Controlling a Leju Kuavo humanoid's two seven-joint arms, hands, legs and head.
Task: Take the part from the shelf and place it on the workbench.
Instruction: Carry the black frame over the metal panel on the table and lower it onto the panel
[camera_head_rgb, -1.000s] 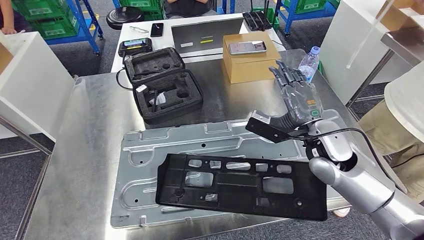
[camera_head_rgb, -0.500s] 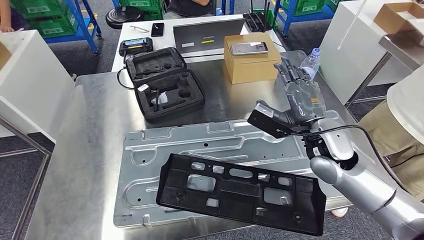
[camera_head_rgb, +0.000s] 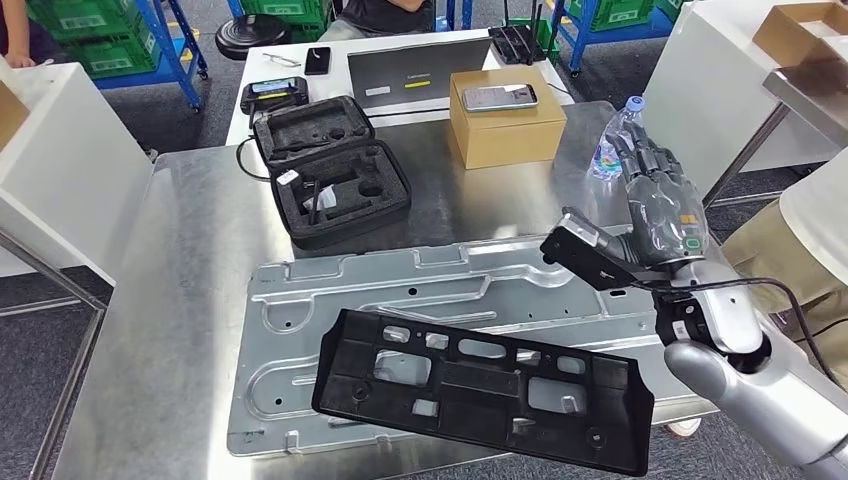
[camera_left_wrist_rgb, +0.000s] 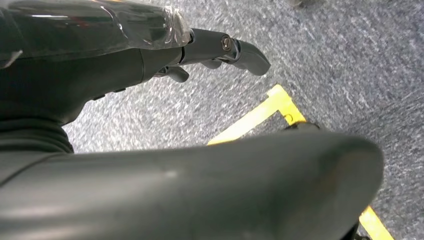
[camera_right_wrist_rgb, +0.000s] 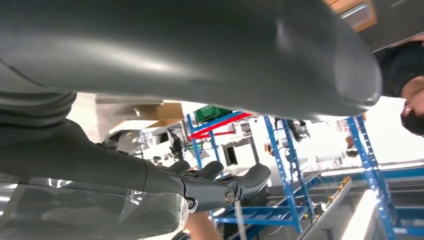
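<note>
The black plastic part (camera_head_rgb: 480, 390), a long frame with several cut-outs, lies flat on a silver stamped metal plate (camera_head_rgb: 400, 285) near the front of the steel workbench (camera_head_rgb: 190, 260); its right end overhangs the plate's front edge. My right hand (camera_head_rgb: 655, 215) hovers above the plate's right end, apart from the part, fingers stretched out and thumb spread, holding nothing. The right wrist view shows the same right hand (camera_right_wrist_rgb: 150, 185) with its fingers (camera_right_wrist_rgb: 220, 192) extended and nothing in them. In the left wrist view my left hand (camera_left_wrist_rgb: 125, 55) hangs over grey carpet, fingers straight, nothing in it.
An open black foam case (camera_head_rgb: 330, 170) sits at the back left of the bench. A cardboard box (camera_head_rgb: 505, 115) with a phone on top and a water bottle (camera_head_rgb: 610, 140) stand behind my right hand. A person (camera_head_rgb: 800, 240) stands at the right edge.
My right hand has drawn away to the right, off the part. The black part has settled a little lower at the front of the plate.
</note>
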